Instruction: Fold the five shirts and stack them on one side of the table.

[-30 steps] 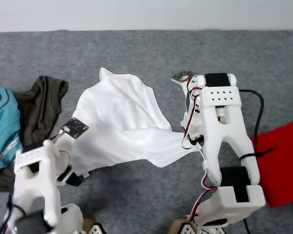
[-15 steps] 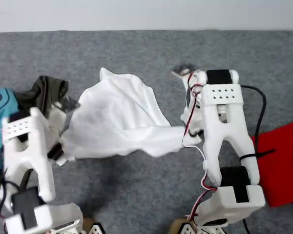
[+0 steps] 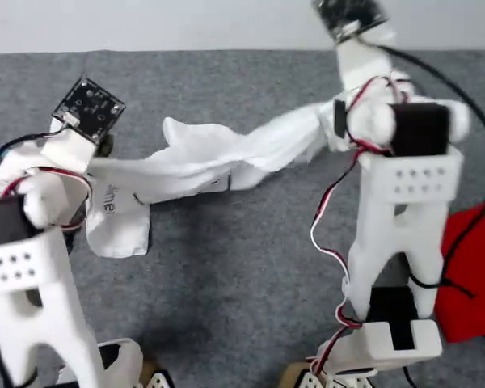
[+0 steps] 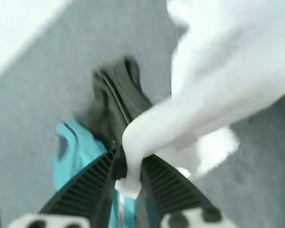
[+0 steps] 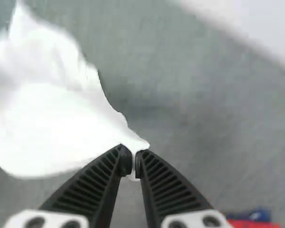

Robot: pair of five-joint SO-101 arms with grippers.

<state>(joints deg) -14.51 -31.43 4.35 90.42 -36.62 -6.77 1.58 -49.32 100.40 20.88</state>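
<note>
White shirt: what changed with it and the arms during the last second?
Both arms rose and reached farther out, lifting the white shirt. It lay spread before; now it is stretched between the left gripper and right gripper, both shut on it. The red shirt stayed in place.

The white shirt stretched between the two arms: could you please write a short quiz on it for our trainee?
1. True or false: the white shirt lies flat and untouched.
2. What is the right hand shut on? A. a red cloth. B. the white shirt. C. nothing.
3. Fill in: in the left wrist view, beyond the left hand, a dark olive garment lies beside a ____ one.
Key: 1 false, both hands grip it; 2 B; 3 teal, the teal garment.
</note>
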